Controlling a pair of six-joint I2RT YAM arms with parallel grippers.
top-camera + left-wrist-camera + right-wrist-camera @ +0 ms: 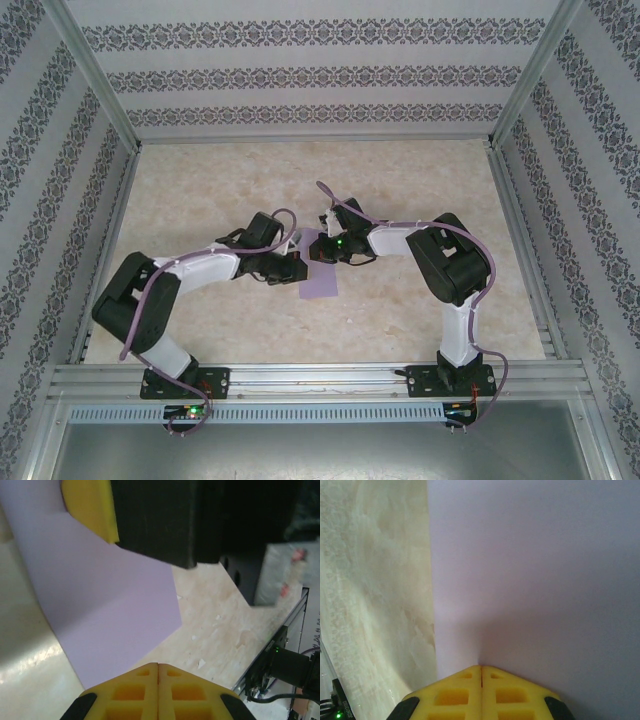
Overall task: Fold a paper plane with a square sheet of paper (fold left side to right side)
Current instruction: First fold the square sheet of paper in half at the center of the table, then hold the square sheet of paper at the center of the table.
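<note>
paper [318, 274] on table [420, 190], at its centre | left gripper [298, 262] at paper's 9 o'clock edge, tips above it | right gripper [321, 249] at paper's 12 o'clock end, tips on it | right gripper just beside left, at its 1 o'clock | arm bases in front of paper, at 7 and 5 o'clock

Paper [319, 281] between left hand [297, 264], right hand [322, 249]

no legible txt anywhere
</note>
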